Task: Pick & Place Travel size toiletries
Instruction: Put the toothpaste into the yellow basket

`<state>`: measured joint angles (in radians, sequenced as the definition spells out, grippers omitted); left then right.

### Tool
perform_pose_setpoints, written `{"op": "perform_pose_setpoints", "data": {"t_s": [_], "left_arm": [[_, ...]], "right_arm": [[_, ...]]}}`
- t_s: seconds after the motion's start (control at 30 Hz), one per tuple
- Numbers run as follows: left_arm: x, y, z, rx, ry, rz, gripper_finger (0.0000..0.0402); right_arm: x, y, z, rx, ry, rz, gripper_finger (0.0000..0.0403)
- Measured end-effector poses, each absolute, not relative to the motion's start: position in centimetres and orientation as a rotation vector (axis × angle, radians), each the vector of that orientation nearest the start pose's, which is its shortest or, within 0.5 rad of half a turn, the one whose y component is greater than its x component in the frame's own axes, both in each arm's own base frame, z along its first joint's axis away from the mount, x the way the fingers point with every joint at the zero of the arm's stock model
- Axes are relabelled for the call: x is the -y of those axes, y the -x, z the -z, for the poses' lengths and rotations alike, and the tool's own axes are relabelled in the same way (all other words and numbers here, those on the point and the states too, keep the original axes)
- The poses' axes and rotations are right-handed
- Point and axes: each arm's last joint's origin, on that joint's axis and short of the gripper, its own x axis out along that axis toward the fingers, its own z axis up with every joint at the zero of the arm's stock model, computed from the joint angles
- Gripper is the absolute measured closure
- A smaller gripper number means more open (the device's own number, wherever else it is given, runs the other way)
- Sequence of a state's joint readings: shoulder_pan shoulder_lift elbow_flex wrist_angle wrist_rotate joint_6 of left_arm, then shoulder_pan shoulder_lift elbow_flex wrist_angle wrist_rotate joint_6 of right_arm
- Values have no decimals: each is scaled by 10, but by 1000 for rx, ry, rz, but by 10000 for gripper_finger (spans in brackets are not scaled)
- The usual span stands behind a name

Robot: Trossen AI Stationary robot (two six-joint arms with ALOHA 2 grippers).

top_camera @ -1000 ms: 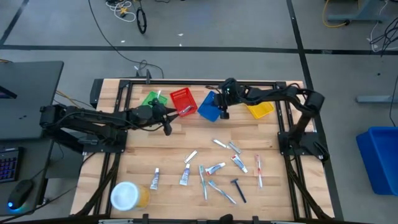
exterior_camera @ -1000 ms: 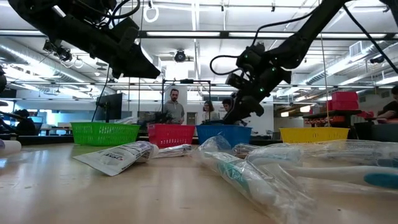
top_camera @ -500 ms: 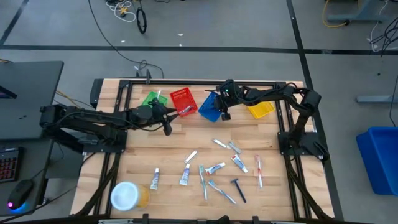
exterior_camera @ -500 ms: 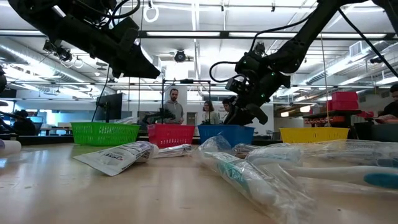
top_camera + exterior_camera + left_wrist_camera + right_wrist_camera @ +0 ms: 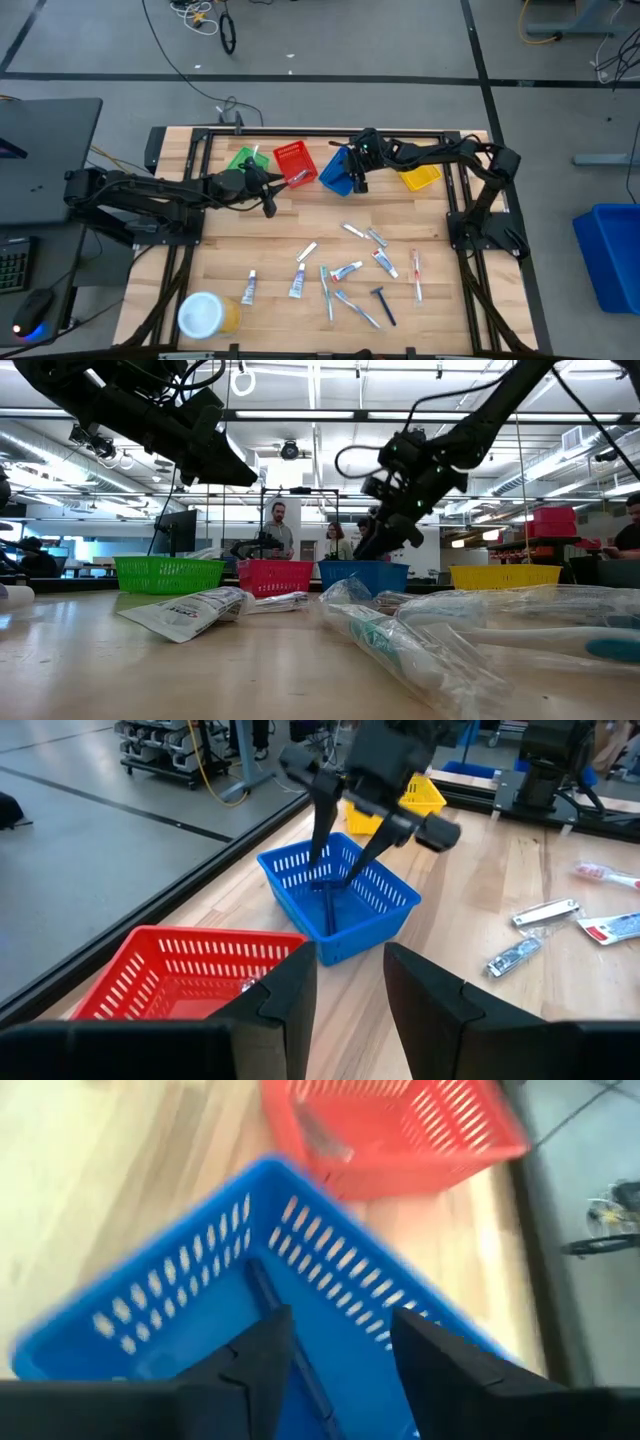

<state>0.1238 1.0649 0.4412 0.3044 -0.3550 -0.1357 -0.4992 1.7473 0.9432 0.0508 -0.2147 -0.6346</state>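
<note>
Right gripper (image 5: 350,838), fingers apart above the blue slotted plastic basket (image 5: 340,905) holding a dark razor (image 5: 328,910) beneath them; withdrawing low risks snagging and tipping the basket.

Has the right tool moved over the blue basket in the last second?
Barely: the right tool stays over the blue basket, ending almost where it started.

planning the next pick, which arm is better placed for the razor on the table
Right, probably. Its gripper is open above the blue basket, on the razor's side. The left gripper sits farther off, by the red basket.
</note>
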Motion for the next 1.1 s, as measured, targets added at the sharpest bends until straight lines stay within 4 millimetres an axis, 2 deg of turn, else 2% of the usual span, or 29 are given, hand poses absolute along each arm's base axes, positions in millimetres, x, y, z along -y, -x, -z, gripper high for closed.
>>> {"op": "perform_pose_setpoints", "data": {"t_s": [0.17,0.3,0.43,0.57,0.77,0.93,1.1], "left_arm": [[-37,-213,-210,-284,111,-498,276],[-37,-213,-210,-284,112,-498,276],[-37,-213,-210,-283,119,-494,276],[-36,-213,-209,-284,150,-496,276],[-36,-212,-205,-329,161,-492,276],[-36,-211,-203,-338,182,-497,276],[-36,-211,-203,-337,187,-497,276]], "right_arm": [[140,-309,-194,-689,282,54,210],[114,-304,-215,-680,231,11,208],[86,-298,-228,-706,139,-35,208],[61,-296,-230,-748,-18,-49,206],[34,-291,-222,-895,-260,-18,208],[16,-283,-215,-1028,-338,18,212],[2,-277,-211,-1098,-333,125,213]]}}
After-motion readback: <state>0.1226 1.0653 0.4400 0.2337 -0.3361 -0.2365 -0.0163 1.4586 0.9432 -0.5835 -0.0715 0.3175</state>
